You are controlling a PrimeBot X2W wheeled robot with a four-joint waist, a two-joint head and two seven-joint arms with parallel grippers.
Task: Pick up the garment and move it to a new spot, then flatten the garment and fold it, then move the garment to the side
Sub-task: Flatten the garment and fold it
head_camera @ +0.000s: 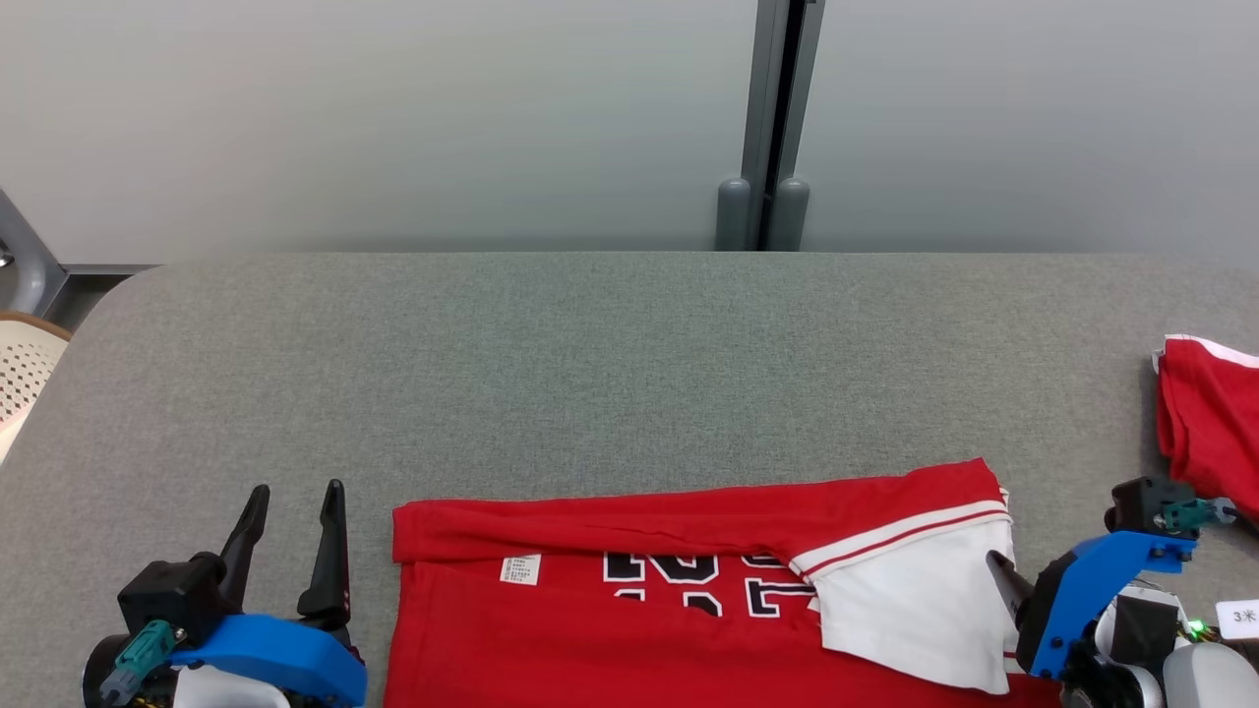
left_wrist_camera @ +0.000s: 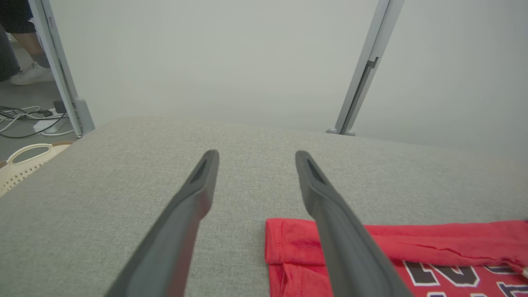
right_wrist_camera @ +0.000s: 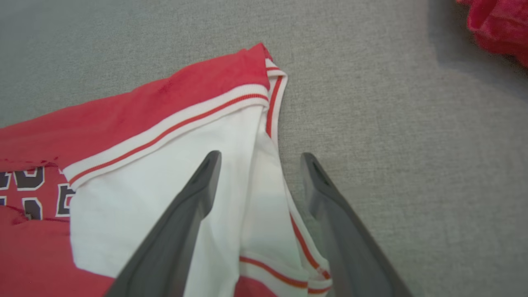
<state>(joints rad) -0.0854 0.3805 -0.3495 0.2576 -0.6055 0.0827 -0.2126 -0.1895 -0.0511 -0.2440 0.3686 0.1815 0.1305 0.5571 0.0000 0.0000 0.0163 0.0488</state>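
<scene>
Garment (head_camera: 689, 600) flat at tabletop (head_camera: 629, 344) near edge, far side folded in once; further folds and move aside outstanding. Left claw (head_camera: 298, 489) and right claw (right_wrist_camera: 260, 159) open, gripping nothing

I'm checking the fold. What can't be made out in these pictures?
garment: near part cut off by the head view's bottom edge.
black lettering: partly under a fold, unreadable.
white label: print too small, head view.
red cloth: cut off by head view's right edge.

Grey table (head_camera: 590, 374); red garment (head_camera: 551, 654), red bundle (head_camera: 1215, 423)
</scene>
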